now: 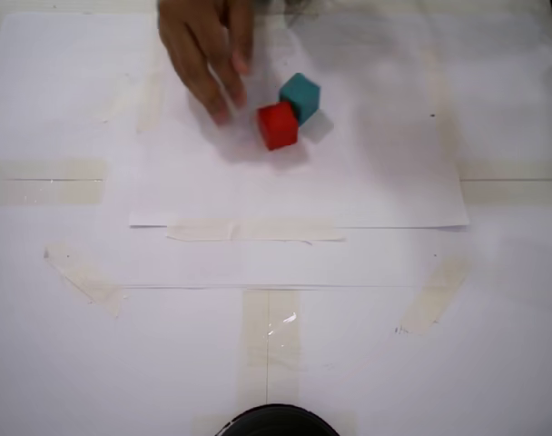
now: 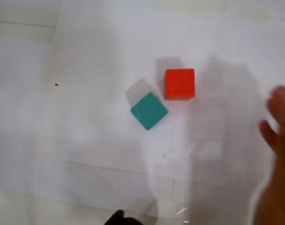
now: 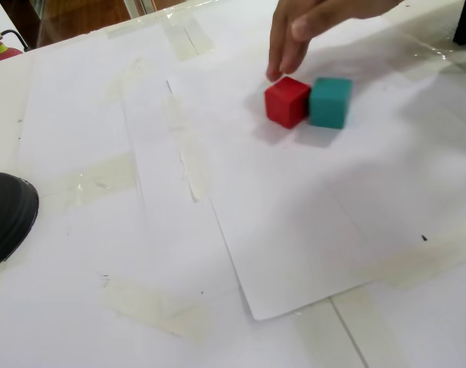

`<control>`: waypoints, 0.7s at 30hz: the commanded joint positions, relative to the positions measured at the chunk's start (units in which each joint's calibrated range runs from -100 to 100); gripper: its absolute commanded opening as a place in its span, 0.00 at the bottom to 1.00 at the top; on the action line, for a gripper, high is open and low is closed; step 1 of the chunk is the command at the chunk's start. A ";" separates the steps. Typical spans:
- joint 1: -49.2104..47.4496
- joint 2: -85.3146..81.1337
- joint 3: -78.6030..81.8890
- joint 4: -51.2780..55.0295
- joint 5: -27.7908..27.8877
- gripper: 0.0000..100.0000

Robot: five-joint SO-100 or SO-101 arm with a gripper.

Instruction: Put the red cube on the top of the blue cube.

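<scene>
Only a dark sliver of the claw (image 2: pixel 121 218) shows at the bottom edge of the wrist view, so whether it is spread or pressed together cannot be told. Well ahead of it on the white paper (image 2: pixel 86 140) lies the blue cube (image 2: pixel 149 110); the red cube (image 2: pixel 179 84) sits just beyond, to its right, their corners close. A person's hand (image 2: pixel 273 159) hovers right of both.

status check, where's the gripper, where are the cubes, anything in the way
Gripper not in view. Small matte red cube on the white paper beside small matte teal cube, not stacked. Person's hand over the paper near the red cube.
</scene>
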 commanded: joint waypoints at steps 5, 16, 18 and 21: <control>-0.78 -0.59 -0.54 -1.89 0.54 0.00; -1.76 -3.17 1.01 -0.34 0.63 0.00; -2.07 -3.17 1.91 -0.58 0.63 0.00; -1.99 -3.17 3.00 -1.07 0.68 0.00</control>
